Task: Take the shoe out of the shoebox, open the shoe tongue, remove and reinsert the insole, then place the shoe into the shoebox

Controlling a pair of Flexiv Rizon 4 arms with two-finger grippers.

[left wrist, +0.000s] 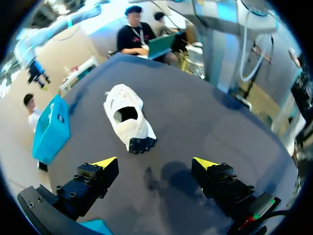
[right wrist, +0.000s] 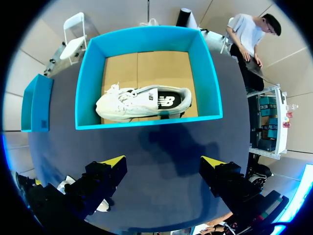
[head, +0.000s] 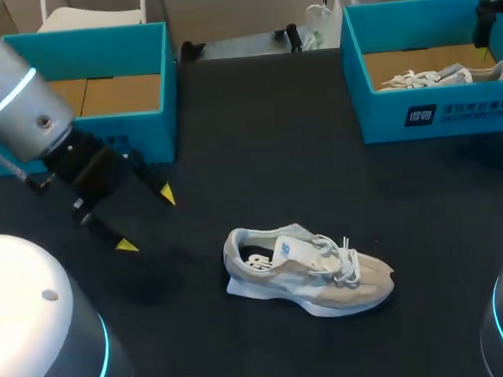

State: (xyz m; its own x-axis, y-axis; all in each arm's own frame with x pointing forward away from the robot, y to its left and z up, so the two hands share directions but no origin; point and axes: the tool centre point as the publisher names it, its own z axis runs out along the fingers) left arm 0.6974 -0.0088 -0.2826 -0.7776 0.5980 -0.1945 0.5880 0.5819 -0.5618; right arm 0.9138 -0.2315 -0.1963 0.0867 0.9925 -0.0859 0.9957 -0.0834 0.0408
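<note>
Table: dark table (head: 266, 153) with a teal box at each far corner.
Left box: left box (head: 101, 134) shows bare cardboard and has nothing in it.
Left tool: left tool (head: 147, 220) hangs over the table left of the shoe, fingers wide apart, holding nothing.
Shoe: shoe (head: 309, 271) stands on its sole mid-table, apart from both boxes.
Right box: right box (head: 453, 110) holds a second shoe (head: 447, 76).
Right tool: right tool (right wrist: 164, 164) hovers before that box, fingers apart, empty.
Progress: the shoe is out. The tongue (head: 292, 247) looks unopened and the insole (head: 258, 260) lies inside, so tongue, insole and reboxing likely remain.
Heading: long axis runs left to right, with the heel left, nearest the left tool, and the toe right, slightly toward the near edge.
</note>
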